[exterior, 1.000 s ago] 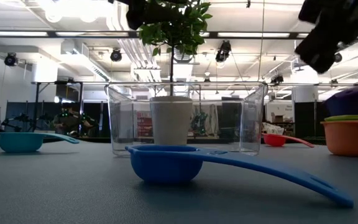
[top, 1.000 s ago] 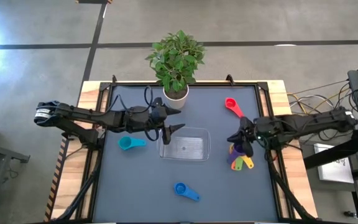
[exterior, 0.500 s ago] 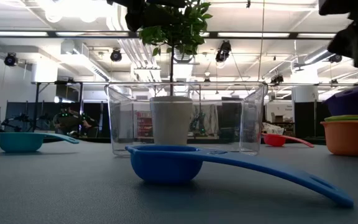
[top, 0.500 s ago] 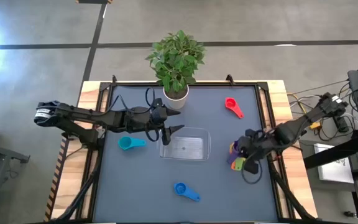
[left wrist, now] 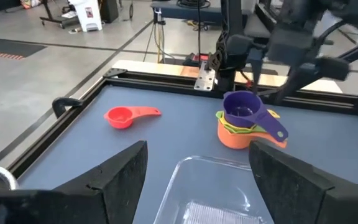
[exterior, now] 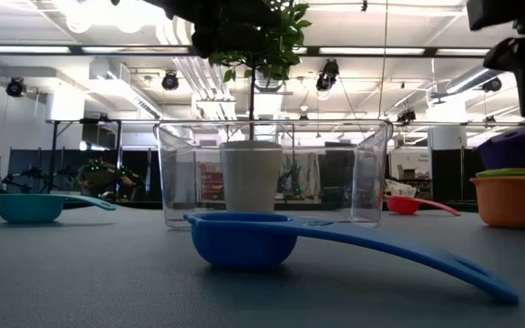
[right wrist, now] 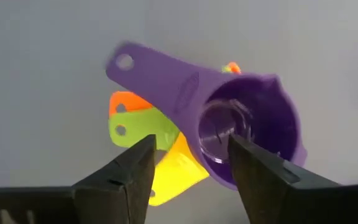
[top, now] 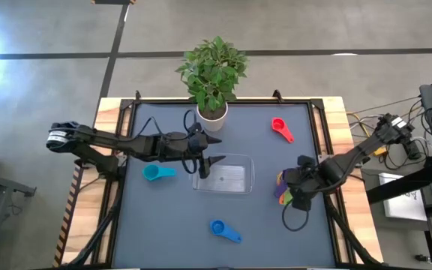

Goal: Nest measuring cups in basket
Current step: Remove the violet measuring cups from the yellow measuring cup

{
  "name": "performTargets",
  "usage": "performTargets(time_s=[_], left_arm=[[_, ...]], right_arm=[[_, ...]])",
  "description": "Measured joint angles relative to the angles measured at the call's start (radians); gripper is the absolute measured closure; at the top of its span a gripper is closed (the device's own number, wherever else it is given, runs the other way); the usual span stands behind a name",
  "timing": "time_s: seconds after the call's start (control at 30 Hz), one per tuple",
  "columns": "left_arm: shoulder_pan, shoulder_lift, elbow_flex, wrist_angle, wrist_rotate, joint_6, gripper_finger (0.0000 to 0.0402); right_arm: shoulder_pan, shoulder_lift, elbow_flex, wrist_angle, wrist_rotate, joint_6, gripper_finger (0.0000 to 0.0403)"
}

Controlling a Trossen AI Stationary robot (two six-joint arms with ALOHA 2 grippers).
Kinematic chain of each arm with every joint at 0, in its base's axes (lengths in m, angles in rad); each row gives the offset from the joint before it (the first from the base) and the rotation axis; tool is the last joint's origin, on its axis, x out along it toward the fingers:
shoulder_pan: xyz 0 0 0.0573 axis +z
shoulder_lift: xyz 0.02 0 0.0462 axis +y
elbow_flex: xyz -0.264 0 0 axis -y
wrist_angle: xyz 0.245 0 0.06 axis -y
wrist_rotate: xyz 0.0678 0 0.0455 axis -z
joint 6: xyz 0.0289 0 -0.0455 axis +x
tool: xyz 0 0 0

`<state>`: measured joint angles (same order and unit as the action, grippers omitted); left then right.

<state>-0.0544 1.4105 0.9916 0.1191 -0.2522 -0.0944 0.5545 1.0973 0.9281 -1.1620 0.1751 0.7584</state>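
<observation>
Starting at the left edge of the table (top: 133, 232), the left gripper (top: 209, 159) hangs over the clear basket's (top: 247, 177) left rim with its fingers spread and nothing between them. The teal cup (top: 154, 173) lies just beside that arm, towards the left edge, and the blue cup (top: 220, 228) lies alone nearer the front edge. The basket sits mid-table, apparently empty, with the white plant pot (top: 211, 115) behind it at the far edge. The red cup (top: 279, 126) lies near the far right corner.

By the right edge stands the stack: the purple cup (right wrist: 241, 134) on top, green (right wrist: 135, 129), yellow (right wrist: 176, 171) and orange (right wrist: 124, 101) handles fanning beneath it. The right gripper (top: 299, 182) hovers right above the stack, its fingers parted on either side of the purple cup's wall and, as far as I can judge, gripping nothing.

The risk, to my eye: the stack stands outside the basket, so carrying it over could shed or tip the loosely nested cups if only the top one is pinched.

The right wrist view shows the fanned handles plainly; the overhead view hides most of the stack under the arm. The low view shows only orange, green and purple at its right edge.
</observation>
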Motion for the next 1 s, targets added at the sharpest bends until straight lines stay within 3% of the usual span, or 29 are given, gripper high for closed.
performTargets(time_s=[0.2,0.4,0.7,1.0], left_arm=[[0.0,0.0,0.0,0.005,0.001,0.003,0.0139],[0.0,-0.001,0.0,0.005,0.001,0.004,0.0139],[0.0,-0.001,0.0,0.005,0.001,0.004,0.0139],[0.0,-0.037,0.0,-0.004,0.001,0.015,0.0139]], right_arm=[[0.0,-0.017,-0.058,0.006,0.012,0.004,0.0211],[0.0,-0.029,-0.119,0.018,0.064,0.001,0.0242],[0.0,-0.036,-0.112,0.016,0.144,-0.025,0.0384],[0.0,-0.034,0.01,0.041,0.211,-0.081,0.0393]])
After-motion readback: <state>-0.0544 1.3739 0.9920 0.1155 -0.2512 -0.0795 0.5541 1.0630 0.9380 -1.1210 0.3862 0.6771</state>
